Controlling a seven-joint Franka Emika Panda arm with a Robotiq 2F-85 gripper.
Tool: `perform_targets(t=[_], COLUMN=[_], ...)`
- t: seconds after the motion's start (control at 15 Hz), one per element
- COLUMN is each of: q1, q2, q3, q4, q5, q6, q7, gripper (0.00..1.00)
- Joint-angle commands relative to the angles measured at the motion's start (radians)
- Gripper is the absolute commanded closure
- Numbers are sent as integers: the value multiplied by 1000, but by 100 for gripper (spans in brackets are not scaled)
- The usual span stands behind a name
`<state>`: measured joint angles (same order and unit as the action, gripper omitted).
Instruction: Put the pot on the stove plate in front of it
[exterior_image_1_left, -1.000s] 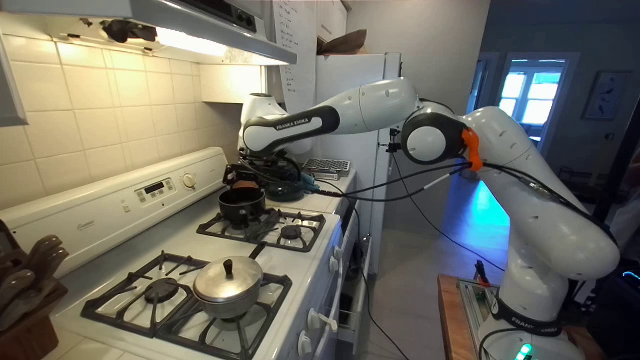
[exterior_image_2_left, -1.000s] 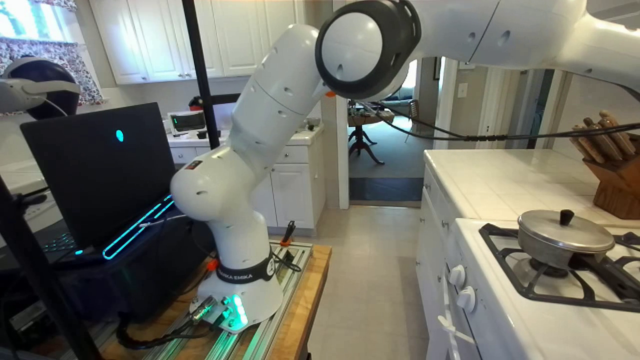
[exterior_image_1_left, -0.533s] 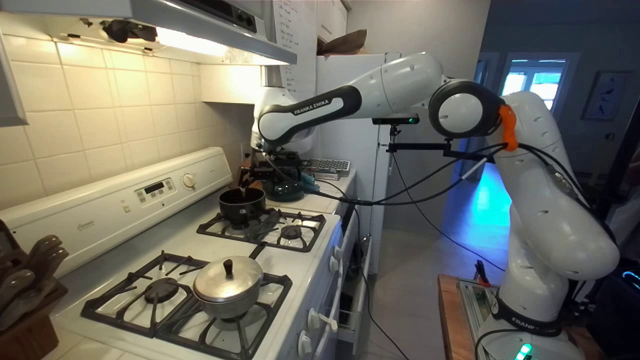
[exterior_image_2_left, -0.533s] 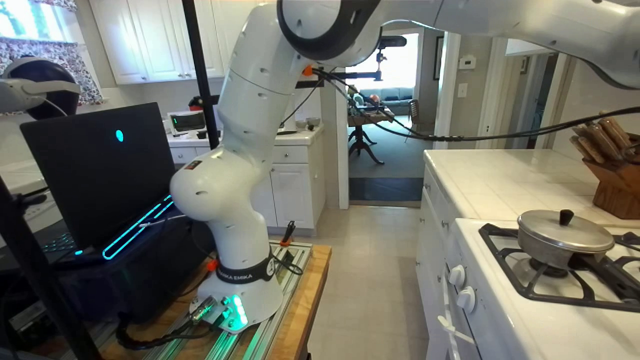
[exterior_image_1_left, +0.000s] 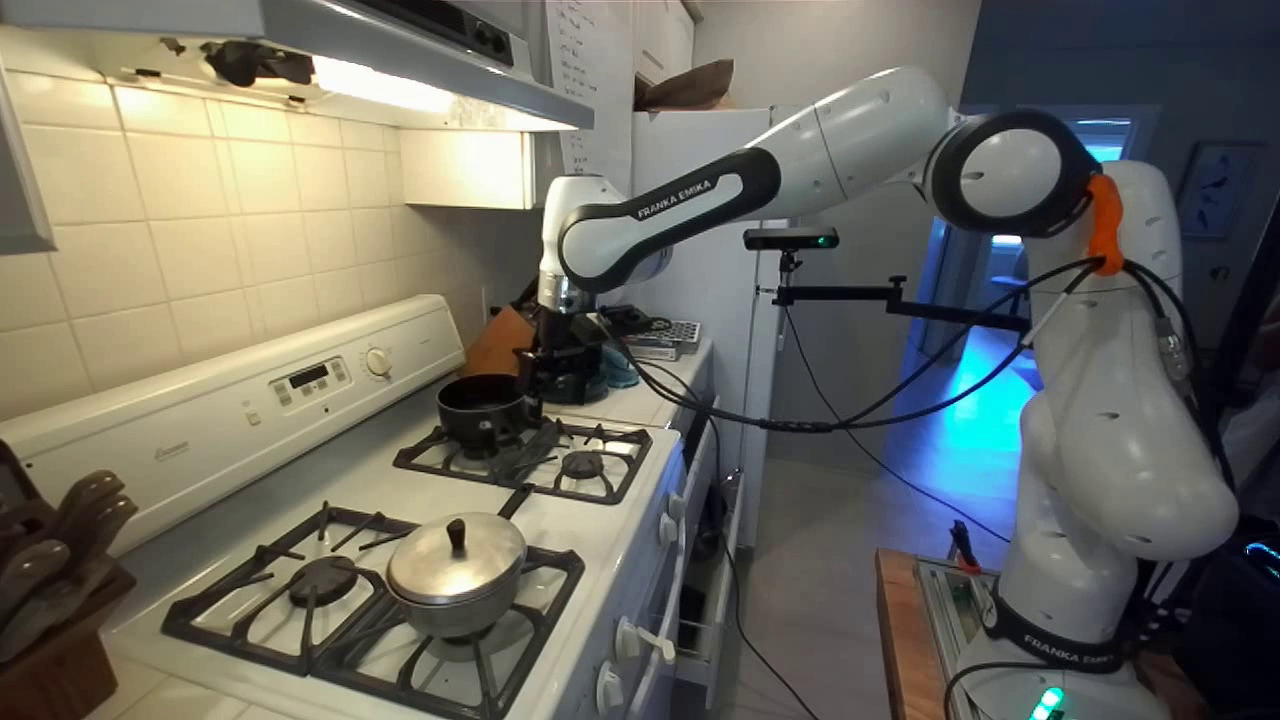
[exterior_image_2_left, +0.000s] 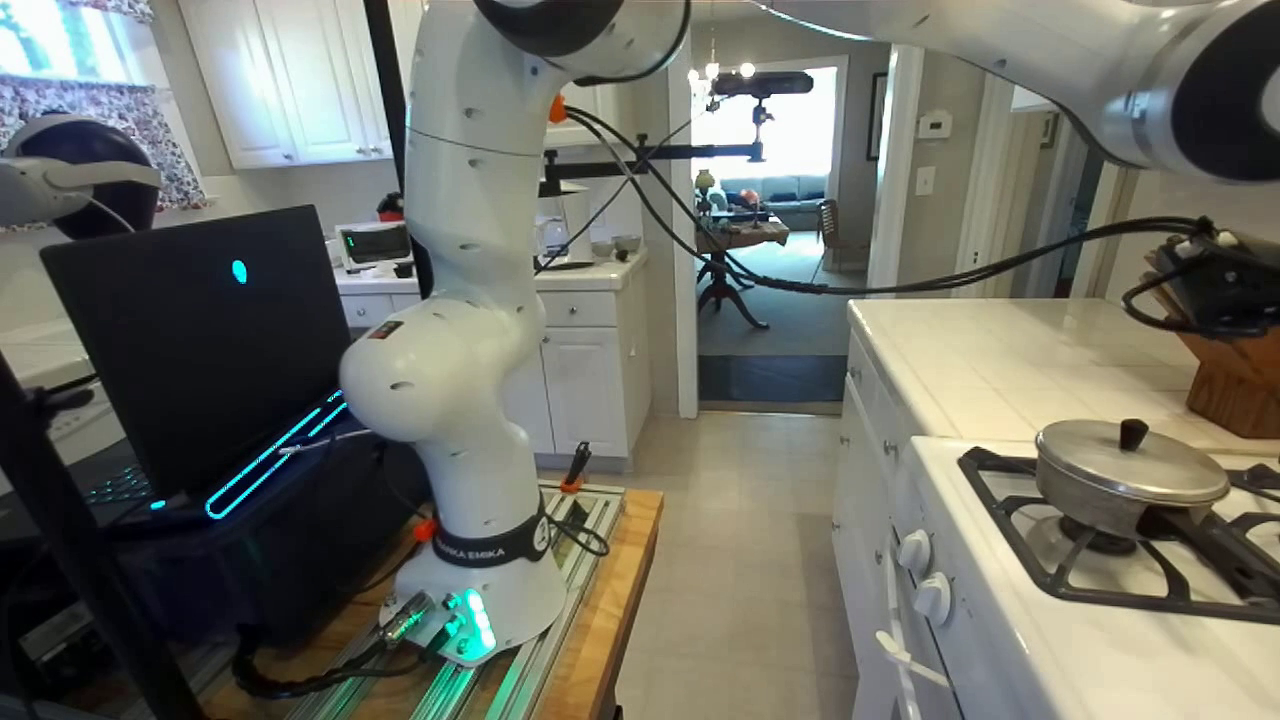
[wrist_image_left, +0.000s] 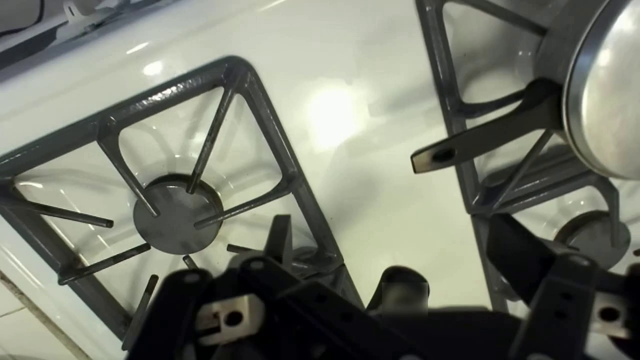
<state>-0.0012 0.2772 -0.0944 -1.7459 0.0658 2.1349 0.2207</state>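
On the grates (wrist_image_left: 267, 125), lidded pan (exterior_image_1_left: 460, 575), and black pot (exterior_image_1_left: 478, 412) beside empty, wide-spread tool (wrist_image_left: 390, 223).

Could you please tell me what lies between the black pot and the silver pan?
From the pot on, an exterior view shows grate bars, white stovetop and the pan's handle.

Upright black pot (exterior_image_1_left: 478, 416) behind stove plate (exterior_image_1_left: 582, 464)

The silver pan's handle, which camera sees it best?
The wrist view: you see the handle whole, from above. Exterior views show less: only its end past the lid, or its shaft running to the picture's edge.
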Motion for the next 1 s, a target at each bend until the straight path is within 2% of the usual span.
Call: perform_targets(t=[0.0, 0.27, 0.93], q1=[-20, -15, -11], q2=[-112, -159, -218], q3=[30, 34, 37], q4=[-138, -200, -287], q5=[14, -6, -71], q6=[-13, -20, 6], q7=[-106, -161, -177], gripper=[0, 0, 0])
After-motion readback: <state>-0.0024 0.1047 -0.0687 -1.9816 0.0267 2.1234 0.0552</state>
